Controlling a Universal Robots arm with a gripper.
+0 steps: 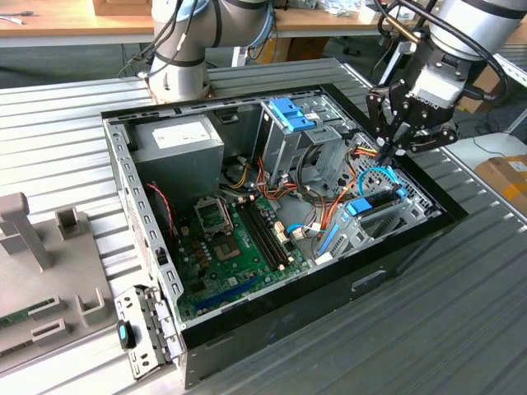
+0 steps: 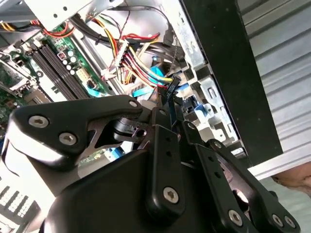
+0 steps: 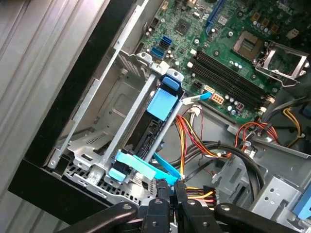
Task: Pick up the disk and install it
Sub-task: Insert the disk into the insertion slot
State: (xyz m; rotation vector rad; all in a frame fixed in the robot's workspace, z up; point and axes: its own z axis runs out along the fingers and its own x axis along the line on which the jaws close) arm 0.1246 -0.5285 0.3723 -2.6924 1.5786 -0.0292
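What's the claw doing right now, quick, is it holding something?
The claw looks closed, tips right beside the disk standing in its bay; whether it pinches anything cannot be told.

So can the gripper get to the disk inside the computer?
Probably yes. The gripper hangs right over the disk, which sits by the wall of the case, and the case is open on top. The wires beside it run close and might get brushed.
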